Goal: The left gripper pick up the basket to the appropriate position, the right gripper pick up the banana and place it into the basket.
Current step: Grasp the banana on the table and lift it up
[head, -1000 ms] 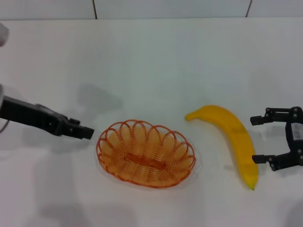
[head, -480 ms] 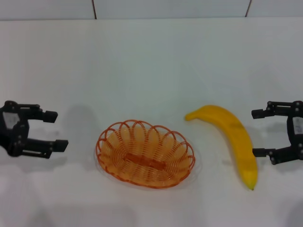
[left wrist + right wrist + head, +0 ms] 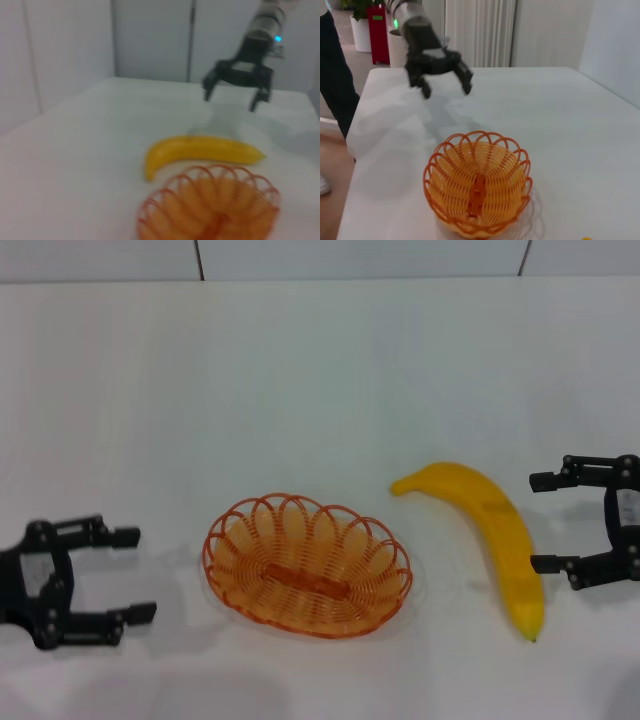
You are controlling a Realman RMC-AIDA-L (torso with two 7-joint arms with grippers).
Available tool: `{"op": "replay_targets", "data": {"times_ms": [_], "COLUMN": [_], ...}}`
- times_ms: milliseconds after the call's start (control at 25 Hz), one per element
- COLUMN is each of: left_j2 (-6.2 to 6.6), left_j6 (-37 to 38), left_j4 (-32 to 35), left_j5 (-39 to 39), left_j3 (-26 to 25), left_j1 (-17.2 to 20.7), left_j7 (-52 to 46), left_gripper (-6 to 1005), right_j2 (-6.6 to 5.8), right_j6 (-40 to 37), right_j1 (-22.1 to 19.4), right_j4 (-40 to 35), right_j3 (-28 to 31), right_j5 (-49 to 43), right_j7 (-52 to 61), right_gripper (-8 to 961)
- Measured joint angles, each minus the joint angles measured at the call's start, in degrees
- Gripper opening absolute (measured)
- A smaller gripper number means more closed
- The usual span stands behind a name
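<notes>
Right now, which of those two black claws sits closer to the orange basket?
The left end effector, open beside the basket with only bare table between. The right end effector, also open, has the banana between it and the basket.

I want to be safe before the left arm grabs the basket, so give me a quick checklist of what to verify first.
1. Left gripper open: ok.
2. Left gripper facing the basket, not yet touching it: ok.
3. Basket upright and empty: ok.
4. Banana clear of the basket, lying on the table: ok.
5. Right gripper open beside the banana, holding nothing: ok.
6. Left gripper's height matched to the rim: cannot tell.
</notes>
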Motion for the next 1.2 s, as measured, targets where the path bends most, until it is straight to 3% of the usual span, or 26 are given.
{"op": "replay_targets", "data": {"times_ms": [280,480,600,720,880,1200], "left_j2": [-0.11,-0.26,-0.24,-0.27,-0.28,-0.12], "left_j6": [-3.7,-4.5,-4.5,-4.5,-5.3,-6.5], "left_j4": [-4.3,-4.5,-4.6,-4.7,-6.4,-7.2], "left_j5": [2.8,2.4,2.3,2.2,2.2,2.1], "left_j3": [-1.3,-1.8,-3.0,-3.8,-3.8,-4.1], "left_j1": [0.6,0.5,0.3,-0.4,-2.0,-3.1], "left_j7": [2.5,2.7,2.7,2.7,2.8,2.8], "left_gripper": [832,831,831,831,830,829], "right_j2": [0.1,-0.24,-0.19,0.75,2.69,2.83], "right_j6": [-0.5,-7.8,-9.9,-9.0,-3.8,-1.5], "right_j1": [-0.1,-0.1,0.1,0.9,1.9,2.1], "right_j4": [0.0,-1.9,-7.4,-15.0,-27.2,-31.2], "right_j3": [1.9,8.0,9.8,9.5,5.8,-8.7], "right_j5": [0.5,4.8,9.4,10.5,6.3,-1.5], "right_j7": [-0.2,0.6,7.6,16.8,31.0,43.5], "right_gripper": [892,892,892,892,892,892]}}
